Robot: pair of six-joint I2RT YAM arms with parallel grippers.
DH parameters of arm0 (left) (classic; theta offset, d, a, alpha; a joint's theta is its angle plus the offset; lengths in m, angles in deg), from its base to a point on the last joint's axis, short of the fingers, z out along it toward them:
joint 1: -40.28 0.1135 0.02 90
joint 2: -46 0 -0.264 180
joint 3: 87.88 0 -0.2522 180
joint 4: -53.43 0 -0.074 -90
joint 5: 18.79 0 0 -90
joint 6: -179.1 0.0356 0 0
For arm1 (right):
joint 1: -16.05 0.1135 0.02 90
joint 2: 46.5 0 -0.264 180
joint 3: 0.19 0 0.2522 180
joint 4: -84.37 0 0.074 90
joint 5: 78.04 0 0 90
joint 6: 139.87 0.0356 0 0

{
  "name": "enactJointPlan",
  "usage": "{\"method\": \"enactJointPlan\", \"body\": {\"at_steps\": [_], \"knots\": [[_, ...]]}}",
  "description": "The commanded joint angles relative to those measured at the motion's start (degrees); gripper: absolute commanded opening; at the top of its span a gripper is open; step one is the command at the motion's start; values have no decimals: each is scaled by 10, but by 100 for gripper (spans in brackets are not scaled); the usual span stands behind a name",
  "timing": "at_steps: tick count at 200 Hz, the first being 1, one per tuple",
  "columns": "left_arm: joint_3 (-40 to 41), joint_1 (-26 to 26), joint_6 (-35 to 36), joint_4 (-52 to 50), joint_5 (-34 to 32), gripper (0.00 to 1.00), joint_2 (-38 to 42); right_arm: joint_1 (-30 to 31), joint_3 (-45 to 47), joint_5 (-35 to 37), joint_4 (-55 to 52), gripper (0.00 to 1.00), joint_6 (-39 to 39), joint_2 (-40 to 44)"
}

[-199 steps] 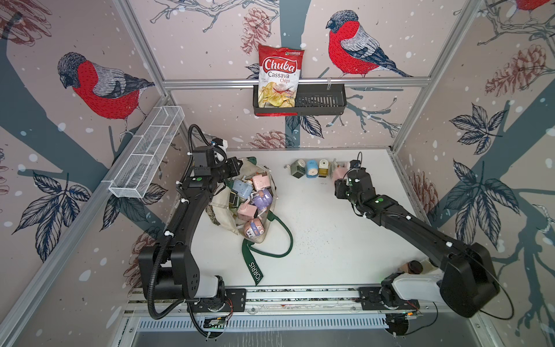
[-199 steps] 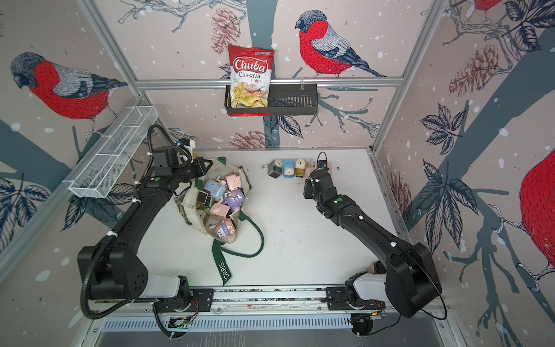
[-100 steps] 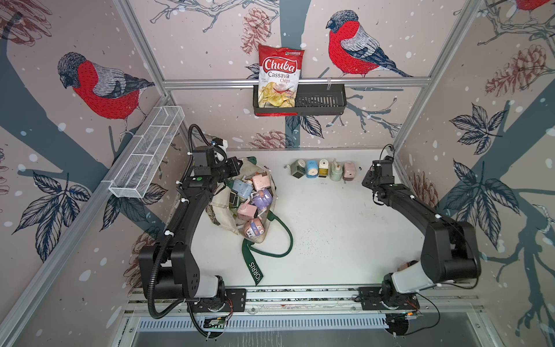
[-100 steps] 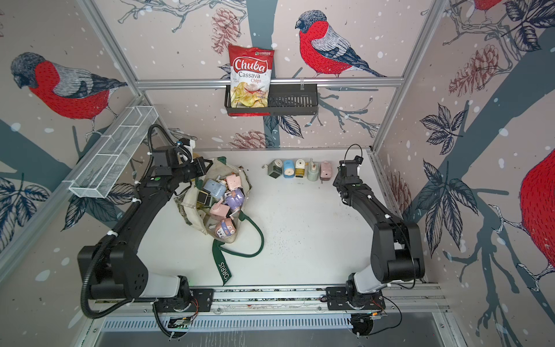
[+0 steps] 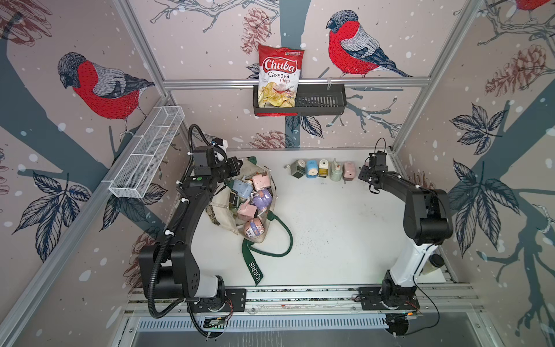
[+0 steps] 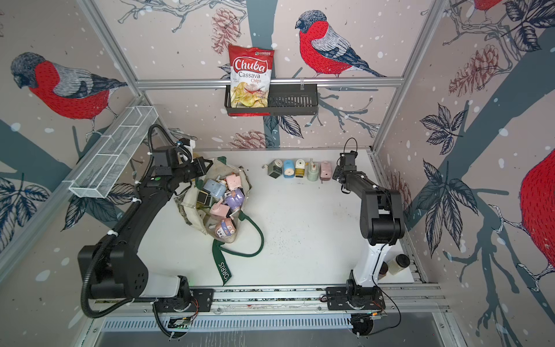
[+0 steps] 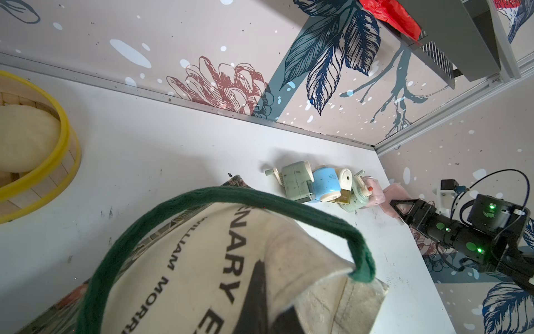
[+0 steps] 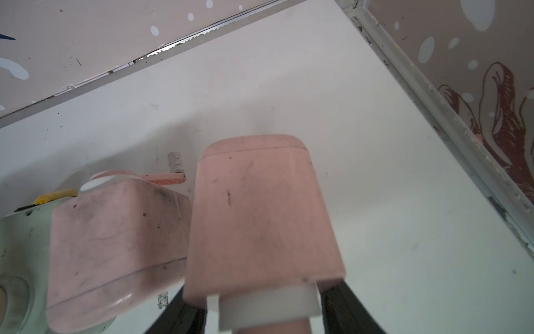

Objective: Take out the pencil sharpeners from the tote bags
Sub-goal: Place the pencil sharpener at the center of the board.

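Observation:
The cream tote bag (image 5: 223,216) lies open at the table's left, with several pastel pencil sharpeners (image 5: 255,195) in its mouth. My left gripper (image 5: 232,168) is shut on the bag's far rim and holds the canvas (image 7: 289,260) up. More sharpeners (image 5: 322,169) stand in a row by the back wall. My right gripper (image 5: 363,177) is at the right end of that row, shut on a pink sharpener (image 8: 260,217). That one sits right beside the row's last pink sharpener (image 8: 115,237). I cannot tell whether the held one touches the table.
The bag's green strap (image 5: 285,240) loops out toward the table's middle. A chips bag (image 5: 279,78) sits in a black wall basket, and a wire basket (image 5: 147,153) hangs on the left wall. Jars (image 6: 396,264) stand front right. A yellow-rimmed steamer (image 7: 43,173) is at the back left.
The right arm swung right from the row toward the right wall, then eased back a little to the row's end. The left gripper has not moved from the bag rim.

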Motion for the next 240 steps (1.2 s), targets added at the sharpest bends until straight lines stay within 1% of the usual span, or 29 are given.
{"method": "enactJointPlan", "body": {"at_steps": [1,45,100,139,165,198,221,240], "knots": [[-4,-2,1,35,7,0,0,0,-21,-8,24,38,-24,-15],[-4,-2,1,36,7,0,-1,-2,-40,-11,22,39,-39,-40],[-5,-2,1,35,6,0,0,-4,-56,-8,15,40,-41,-61],[-4,-2,2,35,5,0,0,-7,-92,-15,3,40,-47,-95],[-4,-3,2,34,5,0,0,-9,-88,-17,9,40,-50,-99],[-5,-3,1,34,5,0,-1,-8,-63,-26,19,44,-45,-87],[-5,-3,2,34,5,0,0,-5,-49,-27,21,48,-40,-75],[-6,-2,2,33,5,0,0,-1,-43,-24,18,55,-36,-64]]}}
